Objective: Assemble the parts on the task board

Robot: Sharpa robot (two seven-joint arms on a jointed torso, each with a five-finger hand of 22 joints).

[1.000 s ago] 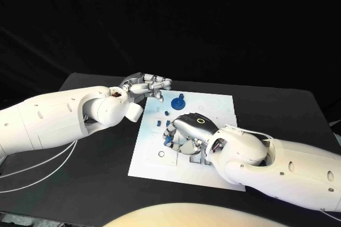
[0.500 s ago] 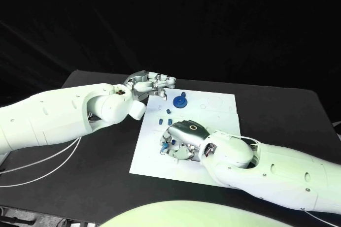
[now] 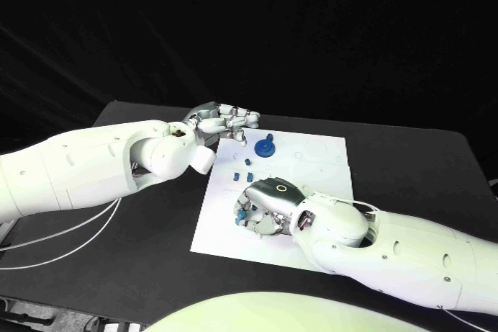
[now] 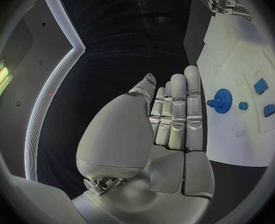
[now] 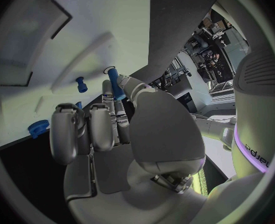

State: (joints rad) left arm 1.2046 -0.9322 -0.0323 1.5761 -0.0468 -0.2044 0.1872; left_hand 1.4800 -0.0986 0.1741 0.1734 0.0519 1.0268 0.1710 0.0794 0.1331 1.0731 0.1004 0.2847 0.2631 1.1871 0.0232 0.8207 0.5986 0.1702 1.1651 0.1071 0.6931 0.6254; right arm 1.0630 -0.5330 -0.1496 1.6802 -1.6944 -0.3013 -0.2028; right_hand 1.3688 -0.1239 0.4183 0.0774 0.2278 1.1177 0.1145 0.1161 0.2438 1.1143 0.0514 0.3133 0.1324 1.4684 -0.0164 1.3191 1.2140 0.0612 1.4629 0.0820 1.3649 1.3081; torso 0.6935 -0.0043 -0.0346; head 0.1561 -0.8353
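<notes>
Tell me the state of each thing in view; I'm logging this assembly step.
Task board: flat on the table.
Blue gear: lying flat on the board, untouched.
Blue peg: held by the right hand.
Left hand: open, fingers straight, holding nothing, off the board's far corner.

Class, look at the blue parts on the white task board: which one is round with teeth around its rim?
The blue gear near the board's far edge, by the left hand. It is a toothed disc with a raised hub; the other blue parts are small blocks or pegs.

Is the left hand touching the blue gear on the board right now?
Apart. In the left wrist view, the left hand has flat, straight fingers, and a strip of white board shows between them and the blue gear.
</notes>
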